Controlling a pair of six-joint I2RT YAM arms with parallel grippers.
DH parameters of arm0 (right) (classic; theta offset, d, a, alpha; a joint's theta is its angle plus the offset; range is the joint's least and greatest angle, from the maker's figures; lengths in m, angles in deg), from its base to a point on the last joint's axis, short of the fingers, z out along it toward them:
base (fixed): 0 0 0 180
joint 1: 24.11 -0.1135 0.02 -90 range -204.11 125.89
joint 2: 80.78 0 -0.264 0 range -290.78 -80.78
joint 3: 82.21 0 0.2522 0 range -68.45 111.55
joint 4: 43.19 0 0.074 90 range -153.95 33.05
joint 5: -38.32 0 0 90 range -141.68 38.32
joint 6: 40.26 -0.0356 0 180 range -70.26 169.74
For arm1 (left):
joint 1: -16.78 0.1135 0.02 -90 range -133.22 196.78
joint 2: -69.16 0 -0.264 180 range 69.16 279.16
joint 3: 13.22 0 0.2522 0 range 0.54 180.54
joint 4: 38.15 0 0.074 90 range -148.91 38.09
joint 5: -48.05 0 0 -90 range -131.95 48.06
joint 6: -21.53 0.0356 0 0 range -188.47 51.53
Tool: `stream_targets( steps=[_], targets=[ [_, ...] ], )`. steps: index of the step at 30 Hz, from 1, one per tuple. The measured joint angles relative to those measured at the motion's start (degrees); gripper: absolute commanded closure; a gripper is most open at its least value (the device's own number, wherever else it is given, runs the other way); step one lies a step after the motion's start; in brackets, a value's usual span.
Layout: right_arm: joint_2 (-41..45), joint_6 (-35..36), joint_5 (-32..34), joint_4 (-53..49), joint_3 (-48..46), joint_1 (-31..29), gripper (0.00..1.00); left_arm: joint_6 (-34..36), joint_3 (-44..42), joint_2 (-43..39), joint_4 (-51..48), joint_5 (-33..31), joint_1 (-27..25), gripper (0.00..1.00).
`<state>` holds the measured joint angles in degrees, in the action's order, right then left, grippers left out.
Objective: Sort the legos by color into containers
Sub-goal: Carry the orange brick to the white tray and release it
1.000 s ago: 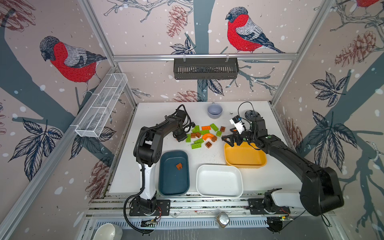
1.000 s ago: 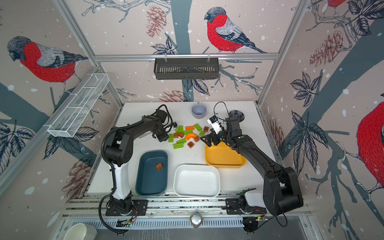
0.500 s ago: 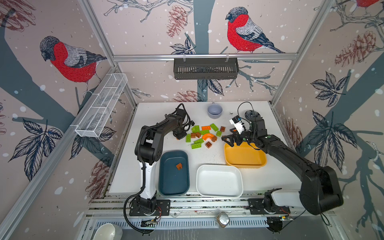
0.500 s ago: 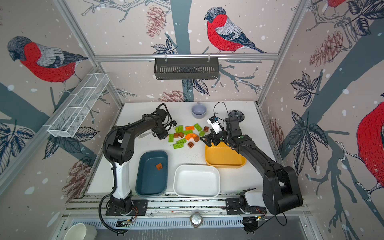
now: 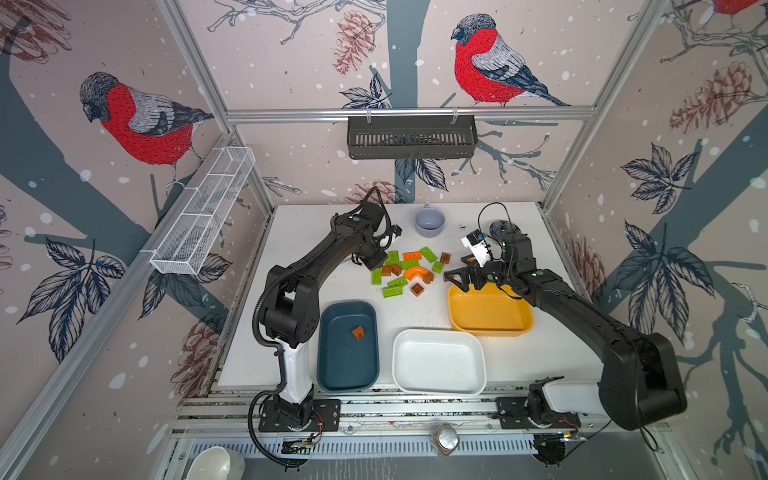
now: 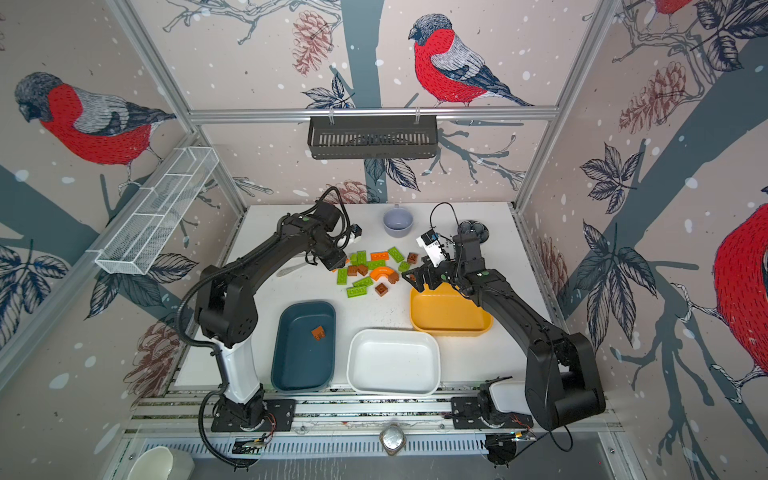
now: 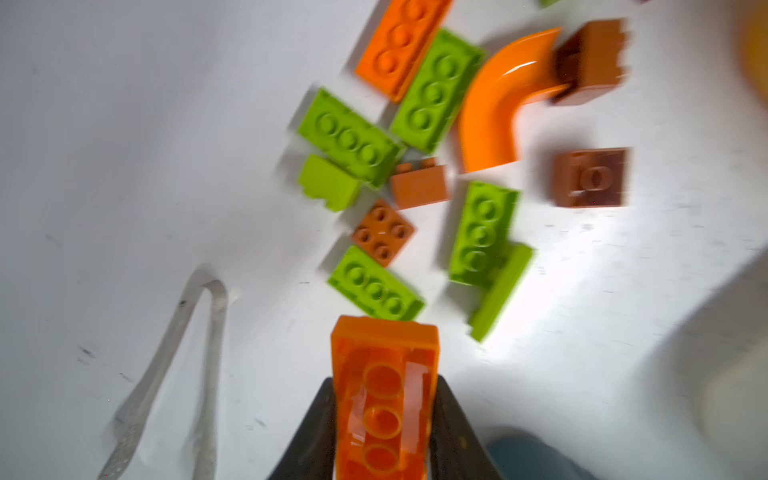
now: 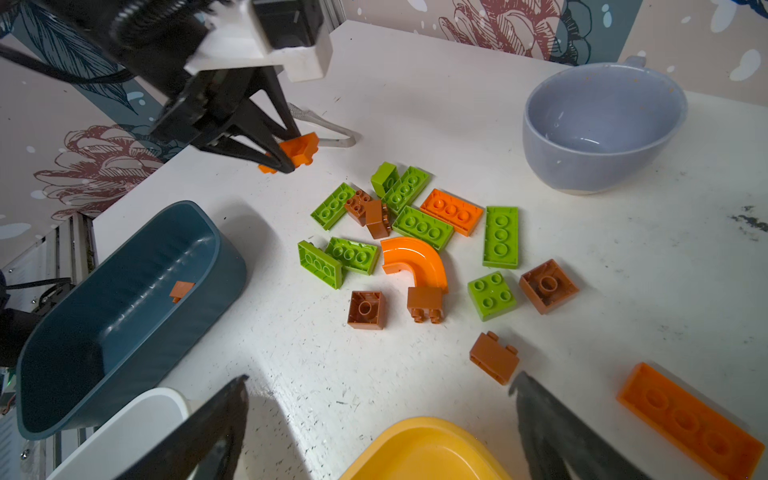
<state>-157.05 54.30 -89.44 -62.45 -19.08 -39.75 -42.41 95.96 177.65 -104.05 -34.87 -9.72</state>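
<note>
L end effector [image 8: 286, 151] has just clamped onto an orange plate [image 7: 384, 374], pinched by its long sides and, it looks, well off the surface [image 5: 415, 313] at the pile's [image 5: 409, 270] edge, near the tongs [image 7: 174, 353]. R end effector [image 5: 459, 279] hangs wide open, holding nothing, over the yellow tray's [image 5: 490, 330] far rim. So we've got a pick. Next stop's prob. the white tray; in the teal one a brown piece [image 5: 358, 332] already lies.
</note>
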Motion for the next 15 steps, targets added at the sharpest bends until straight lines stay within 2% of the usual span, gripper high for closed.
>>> stream_targets(
  steps=[7, 11, 15],
  targets=[
    [2.5, -0.1, -1.2, 0.0, -0.1, 3.0, 0.01, -6.4, -7.9, -11.2, -1.2, 7.1, -10.4, 0.69],
    [4.0, -0.3, -1.2, 0.0, -0.5, 3.9, 0.01, -9.8, -12.7, -13.7, 0.1, 10.2, -17.2, 0.7],
    [6.1, -0.7, -1.2, 0.0, -1.7, 4.5, 0.01, -13.6, -19.0, -15.5, 3.7, 13.5, -20.3, 0.7]
  ],
)
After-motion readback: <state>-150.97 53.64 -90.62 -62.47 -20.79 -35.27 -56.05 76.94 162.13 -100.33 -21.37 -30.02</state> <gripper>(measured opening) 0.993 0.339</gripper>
